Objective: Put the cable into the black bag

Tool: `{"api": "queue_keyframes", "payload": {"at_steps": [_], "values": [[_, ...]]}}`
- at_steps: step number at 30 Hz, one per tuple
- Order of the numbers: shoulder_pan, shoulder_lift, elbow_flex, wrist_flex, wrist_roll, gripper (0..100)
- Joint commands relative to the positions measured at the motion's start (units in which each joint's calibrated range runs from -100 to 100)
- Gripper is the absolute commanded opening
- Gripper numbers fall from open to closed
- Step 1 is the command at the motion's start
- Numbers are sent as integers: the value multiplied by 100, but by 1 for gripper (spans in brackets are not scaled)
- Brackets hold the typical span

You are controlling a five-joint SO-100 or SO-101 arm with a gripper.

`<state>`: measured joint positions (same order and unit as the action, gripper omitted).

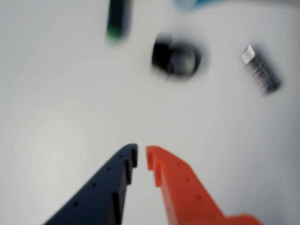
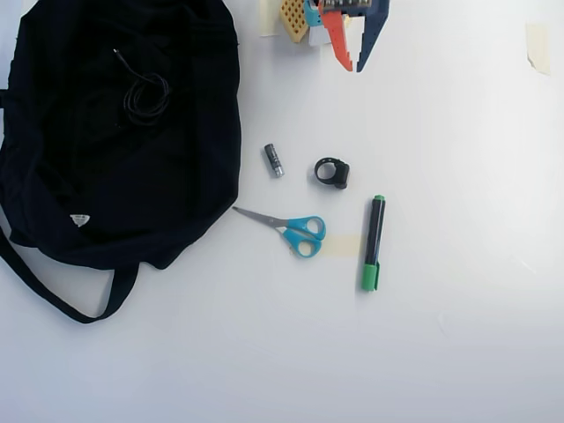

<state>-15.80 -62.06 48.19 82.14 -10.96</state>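
In the overhead view the black bag [image 2: 115,176] fills the left side, its strap looping out at the bottom left. The cable [image 2: 146,97] lies as a small coil on the bag's upper part, with its loose end trailing up and left. Whether it rests inside the opening or on top of the cloth I cannot tell. My gripper [image 2: 354,68] hangs at the top centre, far right of the bag, with nothing in it. In the wrist view my gripper [image 1: 141,157] shows dark blue and orange fingertips almost together over bare table. Bag and cable are out of that view.
On the white table right of the bag lie a small grey battery [image 2: 274,160], a black ring clip [image 2: 332,172], blue-handled scissors [image 2: 295,231] and a green-capped marker [image 2: 374,242]. The blurred wrist view shows the clip [image 1: 176,57], battery [image 1: 261,69] and marker [image 1: 116,18].
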Motion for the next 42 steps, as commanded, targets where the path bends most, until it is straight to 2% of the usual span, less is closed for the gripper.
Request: {"api": "queue_keyframes", "payload": {"at_steps": [1, 6, 11, 20, 26, 34, 42], "values": [[-372, -499, 967, -221, -15, 2], [-372, -1338, 1497, -350, 37, 2], [-387, -2300, 2575, -1013, 63, 2], [592, -3719, 5100, -2047, 1401, 2], [914, -3728, 5118, -1900, 1390, 2], [1004, -3736, 5118, -1134, 1385, 2], [1004, -3736, 5118, -1099, 1385, 2]]}}
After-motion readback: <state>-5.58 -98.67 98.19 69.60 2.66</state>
